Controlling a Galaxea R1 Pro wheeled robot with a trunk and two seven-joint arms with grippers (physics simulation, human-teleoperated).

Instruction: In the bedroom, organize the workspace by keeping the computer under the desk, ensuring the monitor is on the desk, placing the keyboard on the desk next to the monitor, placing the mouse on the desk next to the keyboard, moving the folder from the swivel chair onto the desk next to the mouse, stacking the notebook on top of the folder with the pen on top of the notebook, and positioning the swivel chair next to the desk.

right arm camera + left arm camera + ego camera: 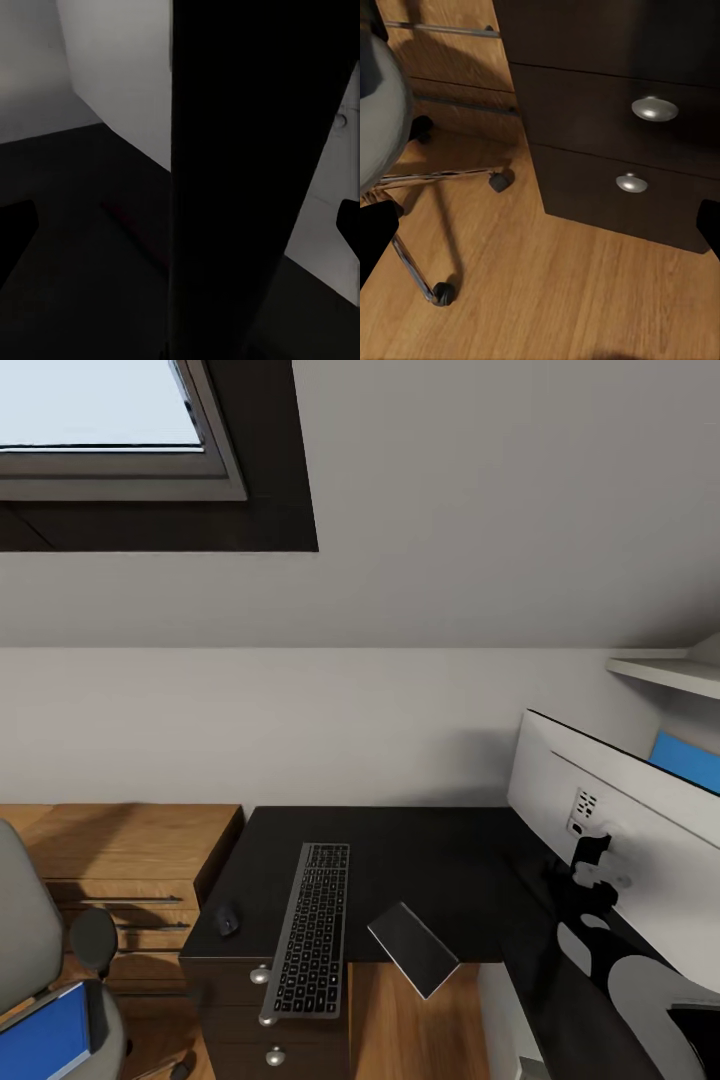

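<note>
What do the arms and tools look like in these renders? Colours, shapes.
The right arm shows in the head view, light grey and black with rounded links. In the left wrist view, the left tool's fingertips are flat black blocks at the picture edges. The right tool's fingertips look the same. No cables or markings are visible.

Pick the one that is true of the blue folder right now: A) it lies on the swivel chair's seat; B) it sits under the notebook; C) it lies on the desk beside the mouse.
A: in the head view the blue folder lies on the swivel chair, left of the desk.
</note>
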